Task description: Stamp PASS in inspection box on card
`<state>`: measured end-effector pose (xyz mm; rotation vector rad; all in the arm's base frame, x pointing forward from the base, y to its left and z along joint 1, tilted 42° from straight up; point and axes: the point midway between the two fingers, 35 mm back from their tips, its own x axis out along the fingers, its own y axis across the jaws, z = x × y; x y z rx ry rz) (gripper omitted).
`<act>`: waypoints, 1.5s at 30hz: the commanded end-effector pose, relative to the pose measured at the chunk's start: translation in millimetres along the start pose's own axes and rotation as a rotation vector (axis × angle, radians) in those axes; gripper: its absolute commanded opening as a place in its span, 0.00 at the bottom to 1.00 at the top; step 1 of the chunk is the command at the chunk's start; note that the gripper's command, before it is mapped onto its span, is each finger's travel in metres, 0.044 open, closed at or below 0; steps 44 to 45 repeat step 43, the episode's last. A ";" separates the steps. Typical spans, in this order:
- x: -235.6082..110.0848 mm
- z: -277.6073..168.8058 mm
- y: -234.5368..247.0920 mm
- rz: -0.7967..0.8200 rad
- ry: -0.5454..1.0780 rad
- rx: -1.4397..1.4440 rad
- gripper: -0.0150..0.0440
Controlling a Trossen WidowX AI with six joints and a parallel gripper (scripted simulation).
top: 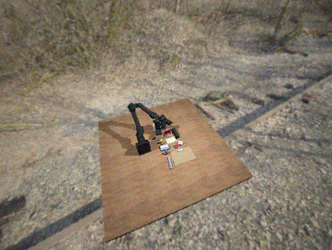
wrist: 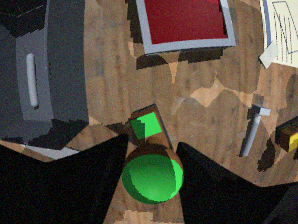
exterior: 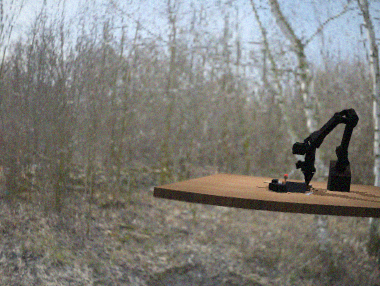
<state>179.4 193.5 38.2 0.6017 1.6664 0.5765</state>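
Observation:
The stamp with a round green knob (wrist: pixel 152 179) and a green-topped brown block stands between my fingertips in the wrist view. My gripper (wrist: pixel 152 144) (exterior: pixel 308 184) is open around it, the fingers parted on either side of the knob. Whether the block's underside touches the bench is hidden. The red ink pad (wrist: pixel 185 20) (top: pixel 168 132) in its grey frame lies just beyond the stamp. A cream paper sheet (wrist: pixel 287 35) (top: pixel 170 141) with printed lines and a drawn outline is cut off at the upper right; I cannot tell whether it is the card with the inspection box.
A dark open tray (wrist: pixel 67 65) (top: pixel 176 132) with a pale rod inside stands left of the pad in the wrist view. A small grey hammer-shaped tool (wrist: pixel 251 135) and a yellow-marked stamp (wrist: pixel 290 140) lie to the right. A tan sheet (top: pixel 183 156) and a grey bar (top: pixel 170 163) lie farther off.

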 end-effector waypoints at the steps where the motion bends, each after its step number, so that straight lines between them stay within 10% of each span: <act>1: -0.4 0.2 0.3 0.000 -0.001 -0.001 0.70; 14: -115.2 0.8 1.1 -0.009 0.000 0.008 0.70; 45: -115.2 -0.9 0.2 -0.010 0.006 0.016 0.70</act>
